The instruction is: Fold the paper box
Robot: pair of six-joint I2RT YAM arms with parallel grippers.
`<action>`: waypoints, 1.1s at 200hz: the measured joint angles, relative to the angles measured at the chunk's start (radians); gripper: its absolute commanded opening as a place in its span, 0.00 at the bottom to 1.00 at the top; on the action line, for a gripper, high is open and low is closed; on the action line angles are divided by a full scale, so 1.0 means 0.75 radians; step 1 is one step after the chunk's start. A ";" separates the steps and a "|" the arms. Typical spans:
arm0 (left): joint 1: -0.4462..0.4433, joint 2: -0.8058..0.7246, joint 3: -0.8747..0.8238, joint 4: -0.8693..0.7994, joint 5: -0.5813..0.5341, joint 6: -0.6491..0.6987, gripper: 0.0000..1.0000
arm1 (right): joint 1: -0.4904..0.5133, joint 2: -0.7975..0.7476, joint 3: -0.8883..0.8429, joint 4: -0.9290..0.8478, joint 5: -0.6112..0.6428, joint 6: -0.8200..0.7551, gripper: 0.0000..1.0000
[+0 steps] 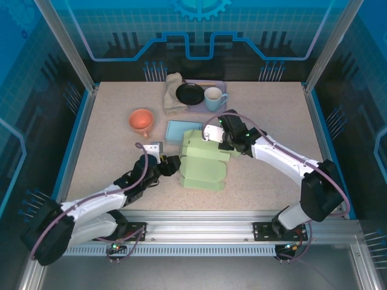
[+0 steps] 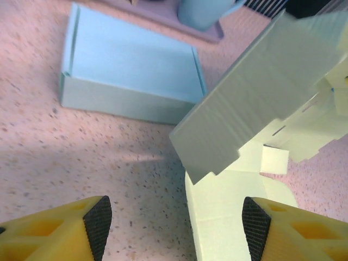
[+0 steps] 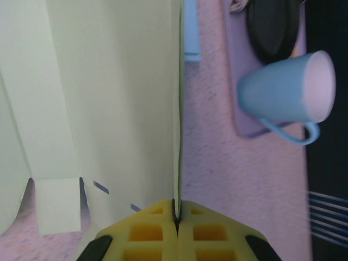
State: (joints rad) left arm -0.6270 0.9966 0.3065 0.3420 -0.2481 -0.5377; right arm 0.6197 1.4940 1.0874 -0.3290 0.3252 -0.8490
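While right pincer (image 3: 176, 213) is clamping paper box (image 1: 204, 163) edge, left pincer (image 2: 176, 224) is gaping apart; blue box (image 1: 180, 130) is crowding far side.

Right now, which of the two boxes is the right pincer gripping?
The pale green box, its panel pinched edge-on; the blue box lies ungripped beyond it.

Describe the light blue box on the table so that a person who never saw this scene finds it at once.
Find the purple tray at the far edge of the table. Just on its near side lies the light blue box, between the orange cup and the pale green paper box. It alone is a shallow blue rectangle with low walls.
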 measured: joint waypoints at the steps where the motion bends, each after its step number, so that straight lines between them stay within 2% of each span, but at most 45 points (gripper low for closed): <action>1: 0.000 -0.005 -0.002 -0.001 -0.002 0.000 0.67 | 0.004 -0.004 -0.007 0.014 0.005 -0.004 0.00; 32: 0.011 -0.194 -0.050 -0.005 -0.077 0.069 0.60 | 0.090 -0.075 -0.192 0.299 0.093 -0.174 0.00; 57: 0.020 -0.219 -0.097 0.035 -0.082 0.125 0.56 | 0.146 -0.081 -0.264 0.446 0.142 -0.274 0.00; 115: 0.021 0.101 -0.124 0.183 0.023 0.213 0.43 | 0.192 -0.062 -0.357 0.690 0.217 -0.387 0.00; 140: 0.021 0.247 -0.116 0.227 0.027 0.234 0.43 | 0.195 -0.030 -0.408 0.763 0.221 -0.413 0.00; 220: 0.021 0.292 -0.110 0.290 0.012 0.263 0.44 | 0.194 0.108 -0.431 0.879 0.229 -0.451 0.00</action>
State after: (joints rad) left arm -0.6113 1.2160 0.2241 0.5598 -0.2390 -0.3405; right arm 0.7650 1.5753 0.7643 0.3302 0.4973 -1.1870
